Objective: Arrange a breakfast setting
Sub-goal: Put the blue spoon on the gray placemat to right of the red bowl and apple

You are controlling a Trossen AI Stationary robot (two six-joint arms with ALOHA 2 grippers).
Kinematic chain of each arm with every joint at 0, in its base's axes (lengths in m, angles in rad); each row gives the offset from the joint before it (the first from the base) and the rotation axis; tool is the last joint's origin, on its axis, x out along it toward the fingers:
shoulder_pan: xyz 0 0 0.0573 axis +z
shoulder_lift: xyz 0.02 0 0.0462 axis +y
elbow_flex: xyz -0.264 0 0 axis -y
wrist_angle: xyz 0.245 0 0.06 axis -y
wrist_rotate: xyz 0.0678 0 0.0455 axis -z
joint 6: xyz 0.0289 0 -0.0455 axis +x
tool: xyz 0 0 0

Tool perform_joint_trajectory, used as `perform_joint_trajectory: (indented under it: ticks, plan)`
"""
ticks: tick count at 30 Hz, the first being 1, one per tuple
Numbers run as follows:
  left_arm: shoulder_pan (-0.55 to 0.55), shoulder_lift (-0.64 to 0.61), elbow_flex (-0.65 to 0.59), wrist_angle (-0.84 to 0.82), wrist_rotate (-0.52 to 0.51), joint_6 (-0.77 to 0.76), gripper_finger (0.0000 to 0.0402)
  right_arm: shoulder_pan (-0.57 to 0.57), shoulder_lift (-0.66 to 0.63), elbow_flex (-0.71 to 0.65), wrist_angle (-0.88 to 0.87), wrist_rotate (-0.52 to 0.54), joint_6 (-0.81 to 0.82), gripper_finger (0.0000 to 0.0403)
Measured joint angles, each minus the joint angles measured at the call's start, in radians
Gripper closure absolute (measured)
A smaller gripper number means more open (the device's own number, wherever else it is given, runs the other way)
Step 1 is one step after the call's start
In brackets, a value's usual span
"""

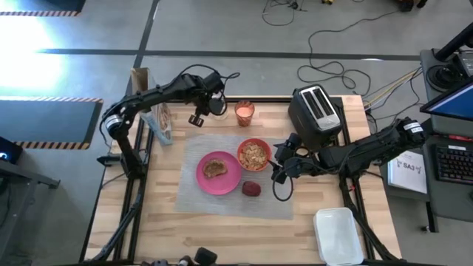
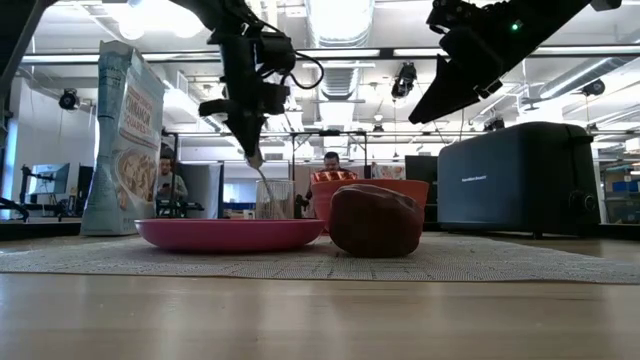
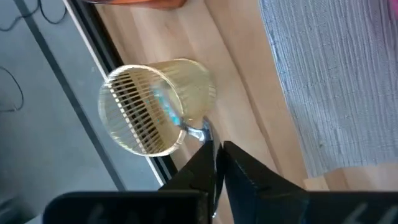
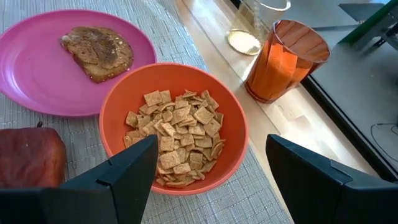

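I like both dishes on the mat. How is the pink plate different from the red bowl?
The pink plate is flat and wide; the red bowl is deeper and smaller across. The pink plate holds one toast slice; the red bowl is filled with square cereal pieces. Both are round and sit side by side on the grey placemat.

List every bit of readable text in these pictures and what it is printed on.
None reads clearly.
Cereal box: large print on its face, too blurred to read.
Toaster: small pale brand line on its side, too small to read.
White paper sheet beside the table: dark marks, roughly "SA3".
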Motion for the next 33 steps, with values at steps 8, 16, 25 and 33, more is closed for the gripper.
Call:
perform_joint_trajectory:
  ticks: [8,16,25,33]
  plan:
    - [-0.001,0.010,0.063,-0.035,-0.001,-0.041,0.0400,0.000,0.000,0.000,0.000,0.000,0.002,0.0115]
    - [-0.001,0.009,0.207,-0.248,0.109,-0.095,0.0401,0.000,0.000,0.000,0.000,0.000,0.007,0.0115]
    - [-0.047,0.009,0.486,-0.419,0.156,-0.137,0.0401,0.001,0.000,0.000,0.004,0.000,-0.011,0.0115]
    - [-0.108,-0.001,0.683,-0.498,0.444,-0.486,0.0401,0.037,0.000,0.127,0.010,-0.105,-0.035,0.0115]
